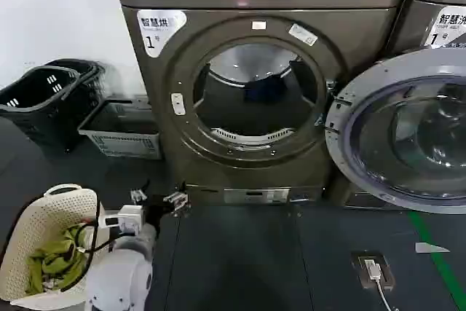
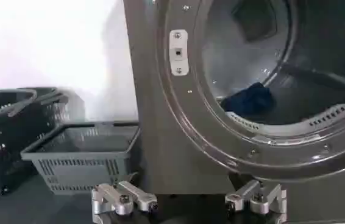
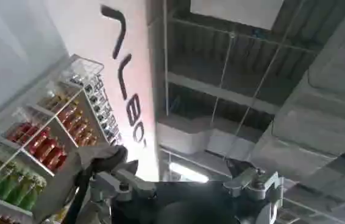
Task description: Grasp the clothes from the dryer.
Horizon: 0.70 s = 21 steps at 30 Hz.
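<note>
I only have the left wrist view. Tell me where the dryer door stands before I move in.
Observer: In the head view the dryer has its door swung wide open, hanging to the right of the porthole.
Operator: Report where the load can go.
Observer: A white basket stands on the floor to the left of the left claw, with green cloth already in it.
Operator: Give me the right claw.
Observer: The right wrist view shows the right claw open and pointed up at the ceiling, holding nothing.
</note>
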Tool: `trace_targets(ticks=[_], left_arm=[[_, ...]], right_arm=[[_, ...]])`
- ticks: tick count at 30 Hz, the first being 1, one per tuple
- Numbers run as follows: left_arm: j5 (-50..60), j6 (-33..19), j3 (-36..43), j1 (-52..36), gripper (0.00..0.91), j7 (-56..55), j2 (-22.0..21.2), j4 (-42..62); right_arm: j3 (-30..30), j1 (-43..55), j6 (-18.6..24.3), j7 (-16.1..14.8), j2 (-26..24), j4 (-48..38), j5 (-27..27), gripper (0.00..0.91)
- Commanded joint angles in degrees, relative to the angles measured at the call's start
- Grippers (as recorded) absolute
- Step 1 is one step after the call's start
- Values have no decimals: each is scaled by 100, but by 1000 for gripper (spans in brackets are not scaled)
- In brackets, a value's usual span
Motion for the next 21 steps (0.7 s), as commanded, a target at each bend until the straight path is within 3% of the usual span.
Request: trace_targets(ticks=[1, 4, 21], left_arm=[[-1, 280, -2, 9, 907, 6, -3, -6], [5, 280, 6, 18, 907, 7, -5, -19], [10, 280, -31, 116, 907, 36, 1, -104]], right_arm=[[1, 15, 58, 69, -3, 9, 31, 907], [-34, -25, 511, -92, 24, -228, -130, 907], [-50, 8, 547, 17, 23, -334, -184, 907]])
